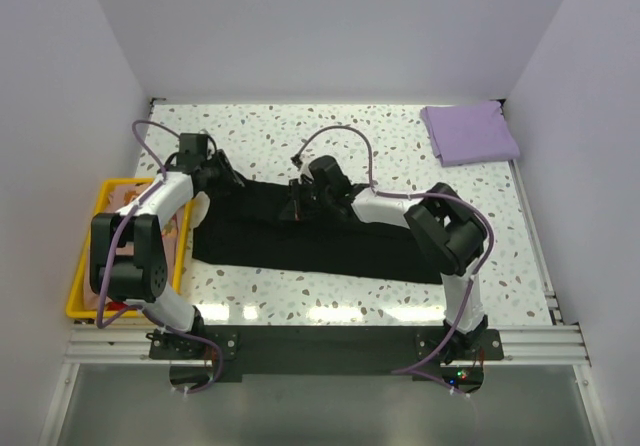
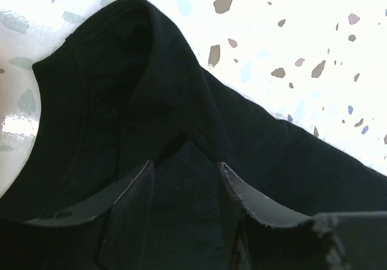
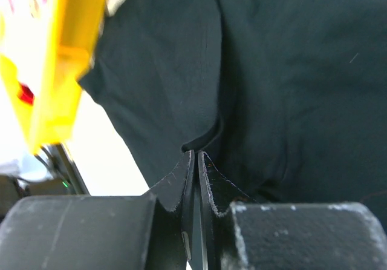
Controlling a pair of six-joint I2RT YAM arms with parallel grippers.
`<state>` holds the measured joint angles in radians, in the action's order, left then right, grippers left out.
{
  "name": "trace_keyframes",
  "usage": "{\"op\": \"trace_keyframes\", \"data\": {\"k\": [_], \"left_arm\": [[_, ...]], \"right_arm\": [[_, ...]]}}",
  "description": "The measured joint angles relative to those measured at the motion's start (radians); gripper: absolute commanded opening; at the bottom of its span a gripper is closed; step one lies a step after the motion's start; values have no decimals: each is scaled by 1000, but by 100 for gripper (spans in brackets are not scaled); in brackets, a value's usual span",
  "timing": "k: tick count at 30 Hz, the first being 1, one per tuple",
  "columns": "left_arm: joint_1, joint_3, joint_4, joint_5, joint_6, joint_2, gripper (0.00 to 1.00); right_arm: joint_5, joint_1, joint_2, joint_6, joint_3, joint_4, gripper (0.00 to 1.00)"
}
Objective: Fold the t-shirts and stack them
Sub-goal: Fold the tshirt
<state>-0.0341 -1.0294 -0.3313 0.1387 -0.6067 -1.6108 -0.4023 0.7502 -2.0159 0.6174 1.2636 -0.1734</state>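
Note:
The large black t-shirt lies in a long band across the middle of the table. My left gripper hangs over its upper left corner; in the left wrist view the gripper is open, with the black cloth and its collar lying loose below. My right gripper is over the middle of the shirt, and in the right wrist view it is shut on a small fold of the black cloth. A folded lavender t-shirt rests at the back right. A peach t-shirt lies in the tray.
A yellow plastic tray sits at the table's left edge, right beside the black shirt's left end, and shows blurred in the right wrist view. White walls close in the table at the back and both sides.

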Motion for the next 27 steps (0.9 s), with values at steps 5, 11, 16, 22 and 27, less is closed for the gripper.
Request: {"op": "trace_keyframes", "data": {"k": [5, 11, 16, 22, 27], "left_arm": [[0, -17, -26, 7, 9, -3, 51], [0, -72, -37, 8, 27, -45, 51], [-5, -94, -47, 15, 45, -102, 51], [-33, -108, -61, 40, 70, -143, 40], [-52, -76, -56, 61, 80, -121, 26]], "right_arm": [[3, 36, 9, -56, -64, 14, 12], [23, 51, 18, -92, -117, 30, 18], [38, 52, 29, -95, -138, 23, 23], [55, 52, 57, -95, -153, 21, 32], [77, 52, 81, -89, -166, 22, 34]]}}
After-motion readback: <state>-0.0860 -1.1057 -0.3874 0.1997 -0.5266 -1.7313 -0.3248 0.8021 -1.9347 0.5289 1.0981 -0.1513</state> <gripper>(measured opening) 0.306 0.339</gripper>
